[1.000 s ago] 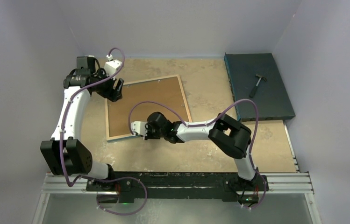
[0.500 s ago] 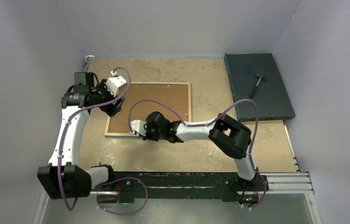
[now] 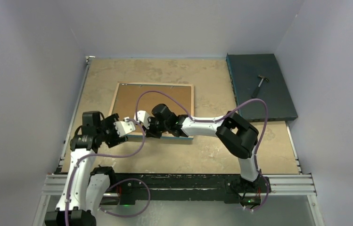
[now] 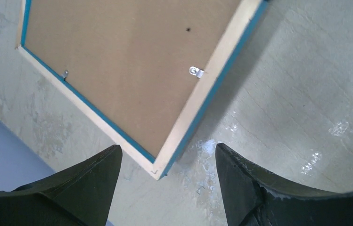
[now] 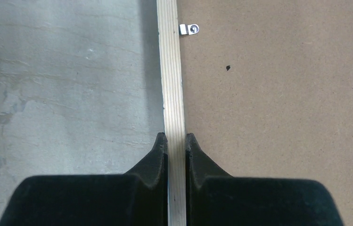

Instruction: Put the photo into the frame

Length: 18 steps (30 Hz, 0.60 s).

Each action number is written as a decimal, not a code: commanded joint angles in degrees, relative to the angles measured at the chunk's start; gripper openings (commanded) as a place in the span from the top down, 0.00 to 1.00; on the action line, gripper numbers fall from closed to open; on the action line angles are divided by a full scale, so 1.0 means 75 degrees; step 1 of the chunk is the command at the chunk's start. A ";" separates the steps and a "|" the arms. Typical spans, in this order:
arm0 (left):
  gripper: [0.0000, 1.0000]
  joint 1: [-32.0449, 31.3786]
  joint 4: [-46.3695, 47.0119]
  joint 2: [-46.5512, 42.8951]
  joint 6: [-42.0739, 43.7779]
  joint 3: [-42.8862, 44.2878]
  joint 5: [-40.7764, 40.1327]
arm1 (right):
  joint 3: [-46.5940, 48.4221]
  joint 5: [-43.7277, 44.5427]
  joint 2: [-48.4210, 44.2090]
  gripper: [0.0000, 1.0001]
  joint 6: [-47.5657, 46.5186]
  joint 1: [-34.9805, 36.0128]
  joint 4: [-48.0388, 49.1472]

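The frame [image 3: 156,84] lies back-up in mid-table, pale wood rails around a brown backing board [image 3: 165,96]. My right gripper [image 3: 144,128] is shut on the frame's near rail [image 5: 172,70], one finger on each side of the wood [image 5: 176,139]. The board [image 5: 283,94] is to its right. My left gripper [image 3: 118,131] hovers open over the frame's near-left corner [image 4: 158,170], which sits between its spread fingers [image 4: 167,155] without touching them. Blue shows along the frame's outer edge [image 4: 233,59]. The photo is out of view.
A dark teal slab [image 3: 278,101] with a small hammer [image 3: 259,85] lies at the back right. Small metal tabs [image 4: 196,71] [image 5: 188,29] sit on the frame's inner edge. Walls close in on both sides, and a metal rail [image 3: 179,183] runs along the near edge.
The frame has turned from a tilt to square with the table. My left arm has swung from the frame's far-left corner to its near-left corner. My right gripper has closed on the near rail.
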 commanded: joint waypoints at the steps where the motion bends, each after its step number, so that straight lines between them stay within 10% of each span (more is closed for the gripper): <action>1: 0.29 0.0034 0.0918 -0.0752 0.1316 -0.0827 0.0086 | 0.0327 -0.0567 -0.0711 1.00 0.0807 -0.0314 0.0438; 18: 0.30 0.0031 0.2872 -0.2013 0.4467 -0.2655 0.0621 | 0.0626 -0.1304 -0.1233 1.00 0.1333 -0.0590 0.0465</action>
